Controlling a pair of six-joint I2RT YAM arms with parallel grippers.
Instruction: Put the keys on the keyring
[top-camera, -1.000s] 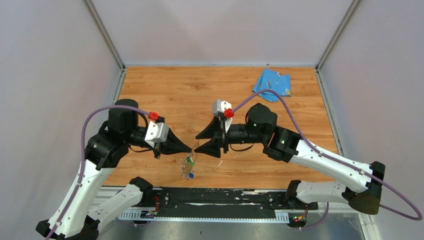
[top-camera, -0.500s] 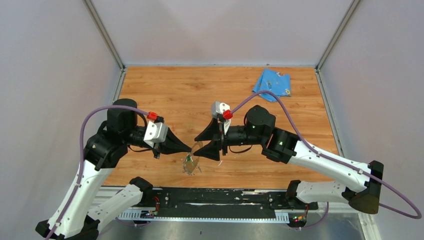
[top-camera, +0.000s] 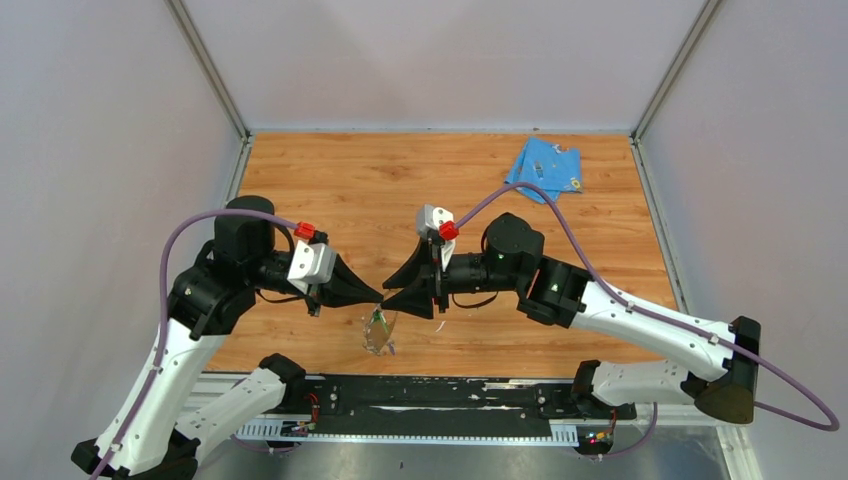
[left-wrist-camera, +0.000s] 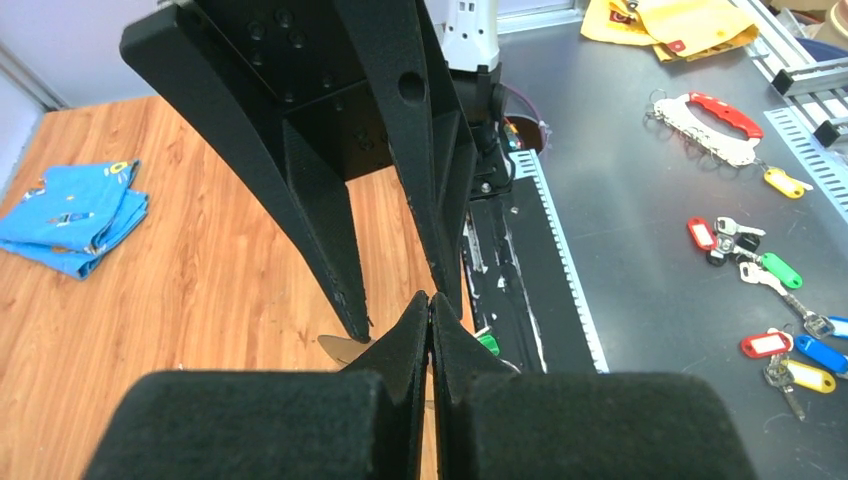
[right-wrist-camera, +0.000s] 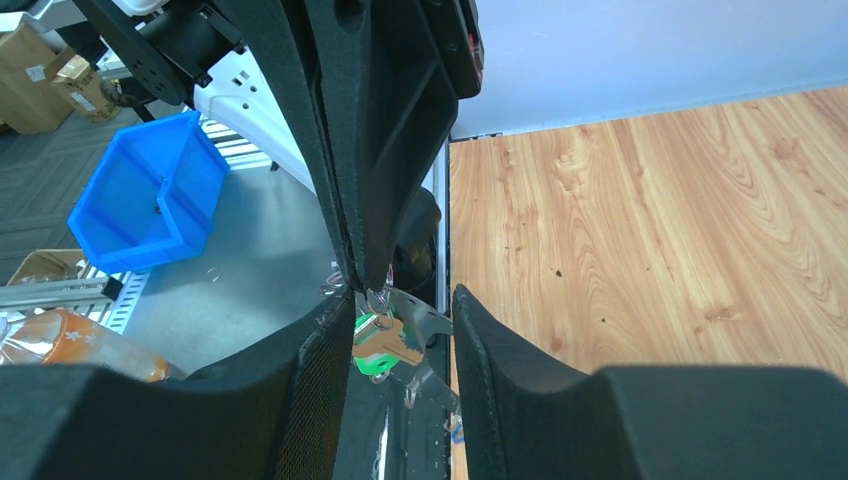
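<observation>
Top external view had both arms meeting low in the middle of the frame, over the near edge of the wooden worktop (top-camera: 400, 180). The left fingers (top-camera: 378, 296) were pressed fully together, and the keyring (top-camera: 379, 338) hung below their tip as a thin grey loop, pinched by them at its top. The green key (top-camera: 378, 320) showed as a small green spot in the upper part of that loop. The right fingers (top-camera: 405, 304) pointed toward the left of the frame, tip to tip with the left ones. They stood partly apart, one above and one below the left tip.

Right wrist view showed this closer. Its own two fingers rose from the bottom of the frame with a moderate gap, and the green key sat in that gap, just beside the finger on the left of the picture. Whether the key touched that finger could not be told. The left fingers came down from the top, closed, their tip meeting a bit of grey metal just above the key. A blue bin (right-wrist-camera: 150, 195) stood off the worktop at the left of that picture.

Left wrist view showed a sliver of green just right of the closed tip at bottom centre. A folded blue cloth (top-camera: 545, 168) lay at the upper right of the worktop, well apart from both arms. Tagged keys (left-wrist-camera: 770, 275) lay scattered on a grey metal surface at the right of the left wrist picture.
</observation>
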